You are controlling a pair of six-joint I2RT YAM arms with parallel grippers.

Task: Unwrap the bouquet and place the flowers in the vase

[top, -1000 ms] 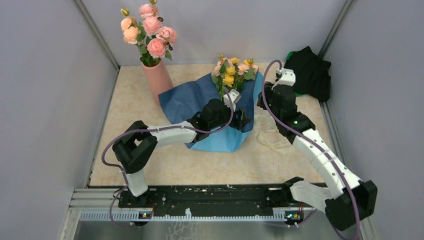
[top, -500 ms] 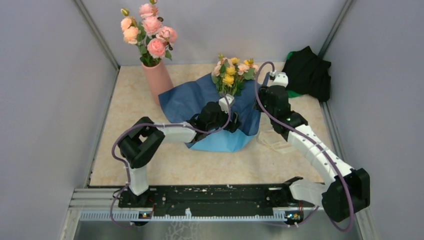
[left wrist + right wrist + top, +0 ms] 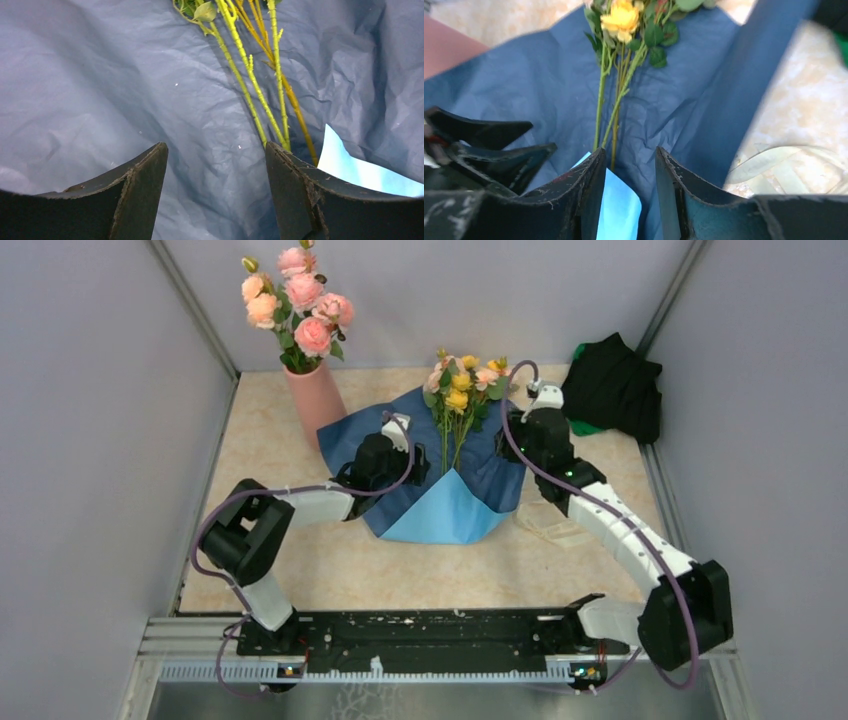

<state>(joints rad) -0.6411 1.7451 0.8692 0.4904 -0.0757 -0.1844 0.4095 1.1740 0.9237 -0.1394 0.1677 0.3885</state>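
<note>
1. Lying spread open on the worktop (image 3: pixel 400 570) in the overhead view, the blue paper (image 3: pixel 480 465) carries the flowers (image 3: pixel 460 390), blooms toward the far wall. The vase (image 3: pixel 316 405) stands just beside the paper's left corner and holds pink roses (image 3: pixel 300 290).
2. Left wrist: the left claw (image 3: pixel 215 150) gapes wide above bare paper, gripping nothing, with green stems ahead.
3. Right wrist: the right claw (image 3: pixel 629 155) stands partly apart and empty, with stems ahead.

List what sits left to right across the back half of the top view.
The vase with roses → left gripper → flowers → right gripper → black cloth. The blue paper spreads under several, so it is left out.
</note>
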